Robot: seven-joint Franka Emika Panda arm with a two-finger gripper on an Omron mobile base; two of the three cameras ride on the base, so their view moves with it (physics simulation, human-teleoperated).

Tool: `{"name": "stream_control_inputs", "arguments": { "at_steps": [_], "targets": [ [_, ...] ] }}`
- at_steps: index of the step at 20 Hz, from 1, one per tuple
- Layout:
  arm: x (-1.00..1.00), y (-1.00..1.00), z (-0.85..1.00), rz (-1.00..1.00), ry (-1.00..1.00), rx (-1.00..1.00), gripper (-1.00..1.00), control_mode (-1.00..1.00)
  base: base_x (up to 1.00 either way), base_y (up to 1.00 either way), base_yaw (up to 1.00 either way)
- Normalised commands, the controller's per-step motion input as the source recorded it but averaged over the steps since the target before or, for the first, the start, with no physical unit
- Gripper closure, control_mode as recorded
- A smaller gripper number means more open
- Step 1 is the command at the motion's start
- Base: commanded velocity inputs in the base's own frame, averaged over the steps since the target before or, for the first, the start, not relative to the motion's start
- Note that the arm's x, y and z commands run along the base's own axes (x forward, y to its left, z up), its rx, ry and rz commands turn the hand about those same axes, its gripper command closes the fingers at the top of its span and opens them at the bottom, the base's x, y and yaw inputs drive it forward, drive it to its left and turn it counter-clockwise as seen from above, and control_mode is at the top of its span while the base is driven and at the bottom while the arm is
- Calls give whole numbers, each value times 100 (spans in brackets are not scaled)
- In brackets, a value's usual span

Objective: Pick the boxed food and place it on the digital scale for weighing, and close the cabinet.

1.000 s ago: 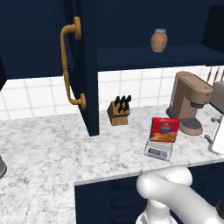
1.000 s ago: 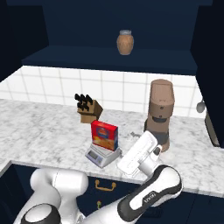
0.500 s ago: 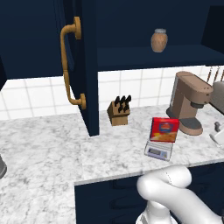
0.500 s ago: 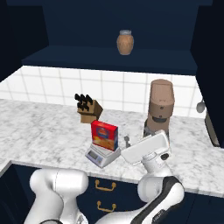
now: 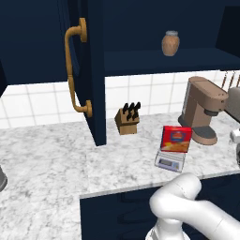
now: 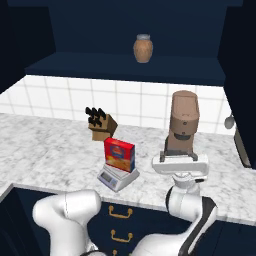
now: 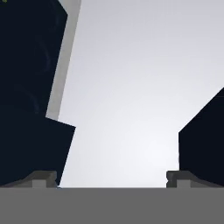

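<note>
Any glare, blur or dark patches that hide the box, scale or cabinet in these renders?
Left base view: even light, sharp; the boxed food on the digital scale reads clearly, while the cabinet interior is very dark. Right base view: the same, with soft shadows on the counter. Hand view: flat pale grey against near-black shapes, no detail; the hand has its fingertips wide apart.

Glossy cardboard boxed food (image 5: 176,139) tops a matt metallic digital scale (image 5: 169,162) (veined marble counter (image 5: 51,164) beneath).
</note>
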Motion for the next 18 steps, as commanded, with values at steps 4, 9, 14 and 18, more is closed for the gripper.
{"name": "stream_control_inputs", "arguments": {
  "at_steps": [4,9,14,18],
  "targets": [
    [-24,-44,16,-5,27,1,-100,-100,0,0,0],
    [-27,-34,16,-14,58,-10,-100,-100,0,0,0],
    [-6,-20,5,-2,27,9,-100,-100,0,0,0],
    [7,-35,-14,0,0,14,-100,-100,0,0,0]
  ]
}}
